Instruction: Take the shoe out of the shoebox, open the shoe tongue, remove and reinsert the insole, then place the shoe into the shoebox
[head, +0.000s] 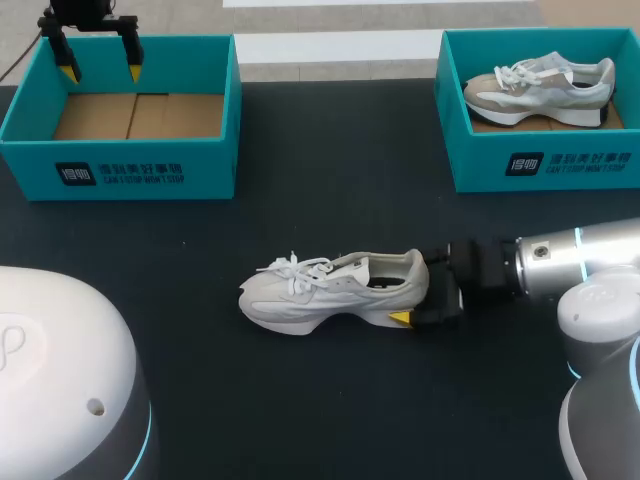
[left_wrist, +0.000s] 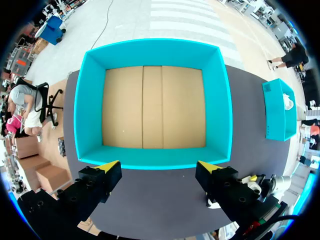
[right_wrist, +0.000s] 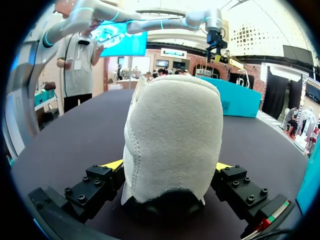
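Heel of white shoe (right_wrist: 172, 125) between open fingers on the table (head: 300, 400)

Right gripper (right_wrist: 167, 167) has its fingers open on both sides of that heel. The shoe stands upright outside both boxes, toe toward my left. Left gripper (head: 100, 68) hangs wide open, holding nothing, over the left box (head: 120, 170), whose brown cardboard floor shows. Right box (head: 540, 165) holds a grey-and-beige shoe (head: 540, 88).

The left gripper (head: 101, 72) hangs spread over the left shoebox (head: 120, 170), its bare cardboard floor open between four teal walls, while the white shoe (head: 320, 290), heel between the open fingers of the right gripper (right_wrist: 168, 166), blocks mid-table with bare dark table (head: 330, 400) all round its toe, and a second shoe (head: 540, 88) fills the right shoebox (head: 560, 165).
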